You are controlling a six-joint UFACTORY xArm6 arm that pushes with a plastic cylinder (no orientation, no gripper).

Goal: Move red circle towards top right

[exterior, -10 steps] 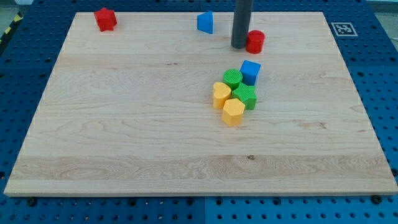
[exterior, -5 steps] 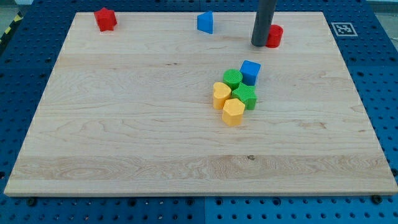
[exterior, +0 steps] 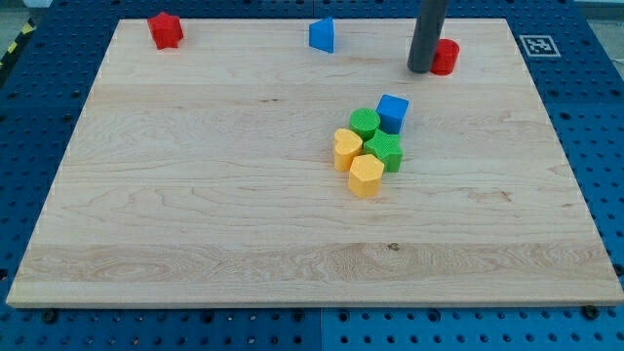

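The red circle (exterior: pixel 446 58) sits near the view's top right of the wooden board (exterior: pixel 195 214). My tip (exterior: pixel 420 70) stands right against the red circle's left side, partly hiding it. A cluster sits near the board's middle: a blue cube (exterior: pixel 392 113), two green blocks (exterior: pixel 365 124) (exterior: pixel 384 151), a yellow heart-like block (exterior: pixel 346 148) and a yellow hexagon-like block (exterior: pixel 367 176). They lie below my tip.
A red star-like block (exterior: pixel 165 30) sits at the view's top left. A blue block (exterior: pixel 322 35) sits at the top edge, left of my tip. A printed marker tag (exterior: pixel 538 45) lies off the board's top right corner.
My tip has moved to the view's right and slightly up, pushing the red circle the same way. The other blocks have not moved.
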